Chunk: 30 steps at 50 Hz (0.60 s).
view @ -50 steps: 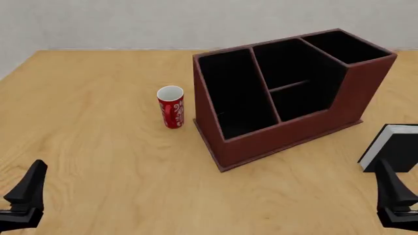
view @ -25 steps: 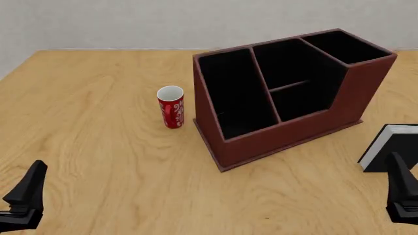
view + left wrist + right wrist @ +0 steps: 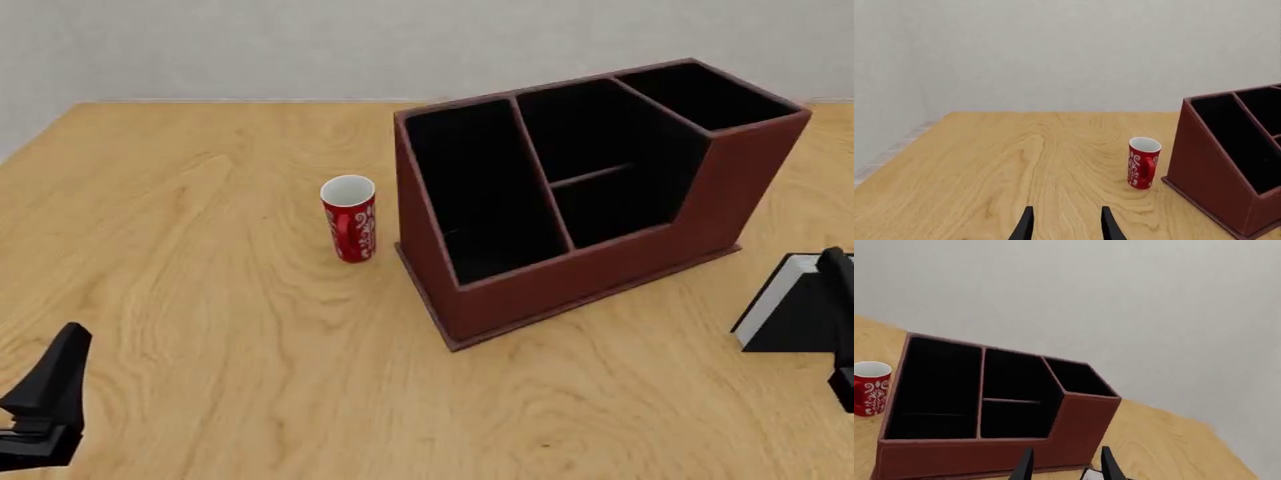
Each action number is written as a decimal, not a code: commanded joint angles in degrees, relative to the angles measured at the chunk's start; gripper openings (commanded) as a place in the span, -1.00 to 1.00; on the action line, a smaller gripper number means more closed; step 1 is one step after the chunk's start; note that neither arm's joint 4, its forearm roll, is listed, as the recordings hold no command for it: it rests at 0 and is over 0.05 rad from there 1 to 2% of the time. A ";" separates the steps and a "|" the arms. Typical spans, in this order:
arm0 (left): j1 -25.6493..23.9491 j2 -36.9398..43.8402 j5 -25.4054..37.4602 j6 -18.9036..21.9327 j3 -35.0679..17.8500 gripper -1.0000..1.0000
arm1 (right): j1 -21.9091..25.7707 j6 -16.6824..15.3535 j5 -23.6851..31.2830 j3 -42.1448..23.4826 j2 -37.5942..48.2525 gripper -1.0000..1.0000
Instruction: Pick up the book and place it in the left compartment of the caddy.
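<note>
The book (image 3: 790, 318) stands on edge at the table's right edge, black cover toward me and white pages facing left, right of the caddy (image 3: 587, 275). The left compartment (image 3: 483, 200) is the long black slot at the caddy's left end. My right gripper (image 3: 841, 325) is at the book's right side, partly cut off by the frame. In the right wrist view its fingers (image 3: 1106, 467) stand apart, with a sliver of white from the book (image 3: 1087, 474) between them. My left gripper (image 3: 70, 350) hangs open near the front left corner, holding nothing.
A red-and-white patterned cup (image 3: 350, 218) stands upright just left of the caddy, also visible as the cup (image 3: 1143, 162) in the left wrist view. The caddy has two smaller middle slots (image 3: 601, 170) and a raised end slot (image 3: 707, 95). A grey wall runs behind the table.
My right gripper has moved forward and to the right, from in front of the book to alongside it. The left gripper has barely moved. Book, cup and caddy stayed put.
</note>
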 commanded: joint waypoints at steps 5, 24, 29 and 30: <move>-0.17 -0.02 -0.15 -0.06 -0.46 1.00 | 3.35 -12.81 7.03 -10.37 8.32 1.00; -1.50 -0.02 0.72 0.68 -2.60 1.00 | 1.92 -26.45 18.68 -22.33 20.30 1.00; -1.43 -0.01 0.64 0.80 -2.79 1.00 | 1.07 -29.12 23.72 -27.22 23.96 1.00; -1.43 -0.01 0.59 0.79 -2.77 1.00 | 1.04 -29.40 24.93 -28.10 24.47 1.00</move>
